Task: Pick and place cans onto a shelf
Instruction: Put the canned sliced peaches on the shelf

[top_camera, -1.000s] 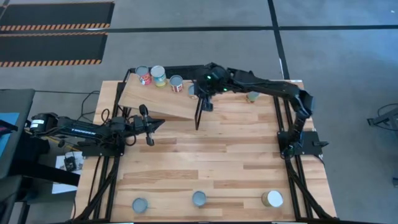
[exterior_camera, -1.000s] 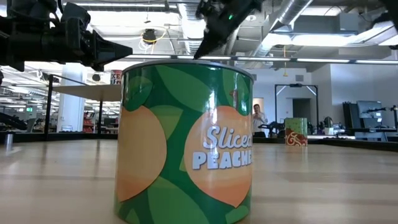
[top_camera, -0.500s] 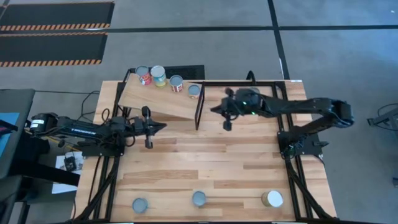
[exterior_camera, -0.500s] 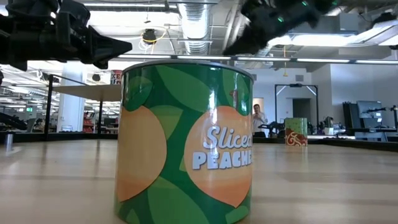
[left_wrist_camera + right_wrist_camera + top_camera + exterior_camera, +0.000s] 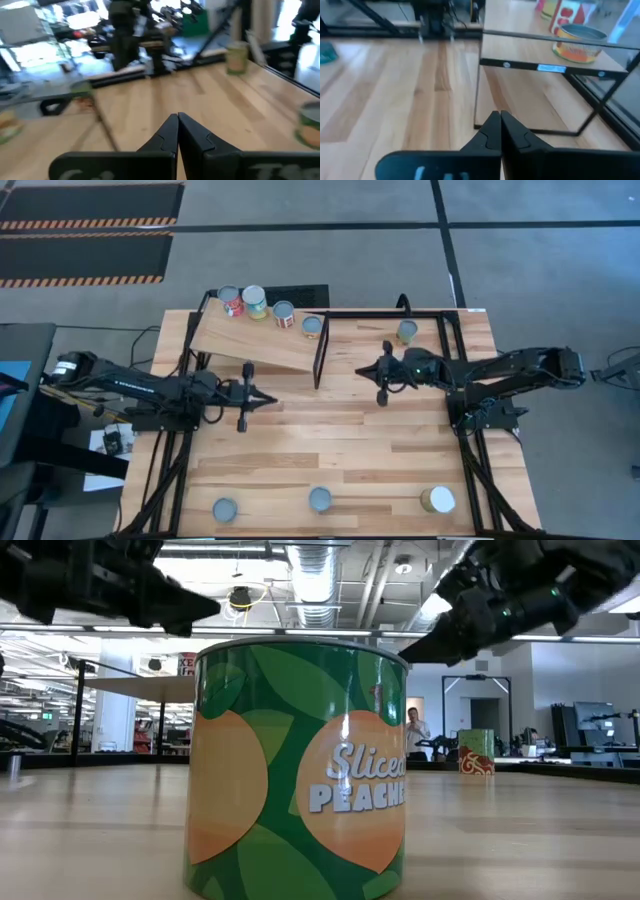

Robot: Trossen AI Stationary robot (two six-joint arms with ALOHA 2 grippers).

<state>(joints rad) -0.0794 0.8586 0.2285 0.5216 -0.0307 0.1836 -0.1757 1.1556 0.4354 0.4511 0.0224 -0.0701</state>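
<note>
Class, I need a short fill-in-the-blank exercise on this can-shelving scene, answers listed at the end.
1. The number of cans standing on the shelf is ____.
2. Both the left gripper and the right gripper have their fingers ____.
3. The big can in the low view is labelled Sliced ____.

Missing words: four; shut; Peaches

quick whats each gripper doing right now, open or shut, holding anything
left gripper: shut, holding nothing, over bare tabletop in front of the shelf.
right gripper: shut, holding nothing, beside the shelf.
</note>
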